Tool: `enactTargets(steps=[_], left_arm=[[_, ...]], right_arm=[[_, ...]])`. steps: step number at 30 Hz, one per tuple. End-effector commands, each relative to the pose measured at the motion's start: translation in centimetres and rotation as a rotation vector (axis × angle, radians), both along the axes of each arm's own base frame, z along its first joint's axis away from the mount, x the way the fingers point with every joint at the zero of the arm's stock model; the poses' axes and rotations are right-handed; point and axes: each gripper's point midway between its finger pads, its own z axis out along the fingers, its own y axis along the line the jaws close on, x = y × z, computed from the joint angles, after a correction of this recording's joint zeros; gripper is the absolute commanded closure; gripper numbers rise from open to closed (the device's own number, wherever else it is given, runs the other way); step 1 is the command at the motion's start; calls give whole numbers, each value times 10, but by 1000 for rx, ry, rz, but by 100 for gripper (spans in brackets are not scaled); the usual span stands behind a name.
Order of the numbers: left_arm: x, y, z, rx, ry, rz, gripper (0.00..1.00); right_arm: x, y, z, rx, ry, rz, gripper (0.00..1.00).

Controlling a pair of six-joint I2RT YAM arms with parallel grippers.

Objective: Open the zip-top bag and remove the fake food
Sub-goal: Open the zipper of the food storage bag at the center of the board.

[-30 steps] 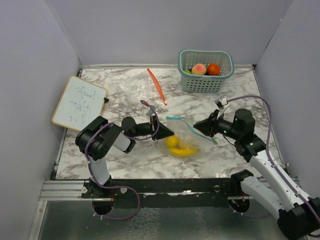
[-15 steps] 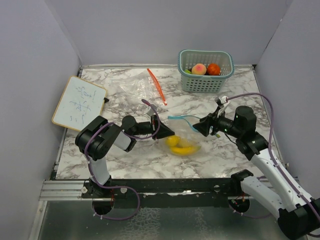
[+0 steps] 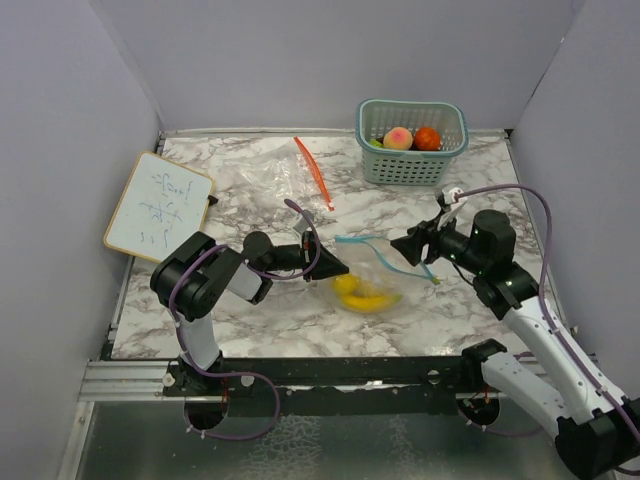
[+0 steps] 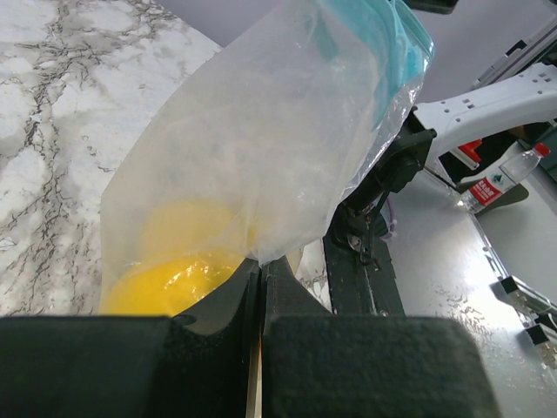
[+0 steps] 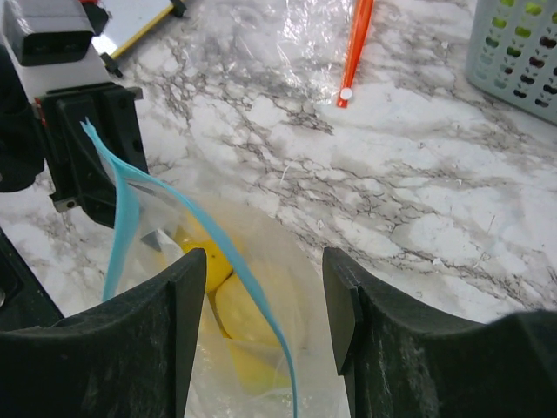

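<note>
At the far left of the marble table [image 3: 250,325] a small whiteboard [image 3: 160,205] with handwriting stands propped up, turned at an angle to the table edge. To its right the left arm reaches low across the table. The left gripper [image 3: 337,268] is closed tight, and the wrist view shows a fold of the zip-top bag [image 3: 388,268] pinched between its two fingers. Behind this arm, toward the back of the table, an empty clear bag [image 3: 268,178] lies crumpled, with its orange zip strip [image 3: 314,173] along its right side.

The zip-top bag sits near the middle of the table, between the two grippers. Its mouth stands open, and the teal zip strip [image 3: 358,240] runs along the upper side. Inside it, low against the table, are the yellow lemon [image 3: 345,283] and just beside it the banana [image 3: 372,301]; both are seen through the film.

On the right side of the bag is the right gripper [image 3: 407,246]. Its fingers stand well apart and grip nothing. In its wrist view the teal strip passes through the gap between them, and I cannot tell if it touches a finger.

Straight behind this gripper, at the back, the teal basket [image 3: 410,168] stands near the wall. It holds the peach [image 3: 398,138], the orange [image 3: 428,138] beside it, and a green piece [image 3: 374,143] that is mostly hidden by the rim.
</note>
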Motion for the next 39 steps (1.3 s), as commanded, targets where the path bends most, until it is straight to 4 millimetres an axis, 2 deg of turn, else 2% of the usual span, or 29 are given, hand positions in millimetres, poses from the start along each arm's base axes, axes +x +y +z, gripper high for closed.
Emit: enactTargets(steps=[1, 5, 7, 9, 11, 13, 16, 19, 23, 27, 32, 35, 39], left_arm=[[-5, 2, 17, -56, -94, -26, 100], [-4, 2, 18, -59, -97, -25, 100], [-4, 1, 19, -63, -98, -28, 100], [-3, 1, 20, -66, -99, -30, 99], [-3, 1, 21, -68, -100, -26, 89], [0, 3, 23, -70, -100, -11, 80], [10, 11, 27, -80, -92, 56, 61], [26, 30, 40, -128, -68, 163, 37], [46, 53, 53, -172, -30, 305, 18], [71, 69, 52, -136, 31, 510, 10], [97, 96, 48, -40, 96, 762, 9], [100, 107, 54, -6, 107, 841, 9], [98, 119, 65, 19, 97, 901, 7]], right_arm=[[5, 8, -3, -17, 2, 40, 44], [3, 16, -13, -2, 29, 90, 46], [3, 18, -21, -7, 54, 103, 52], [4, 19, -26, -7, 76, 102, 68], [6, 21, -24, 12, 80, 99, 86], [8, 25, -15, 45, 71, 102, 97], [14, 31, 5, 78, 45, 117, 98], [26, 31, 30, 106, 12, 83, 98], [44, 30, 62, 148, -37, 21, 98], [60, 20, 89, 218, -90, -92, 98], [75, 5, 119, 316, -142, -225, 98], [77, 17, 129, 367, -131, -208, 98], [75, 59, 127, 318, -140, -216, 98]])
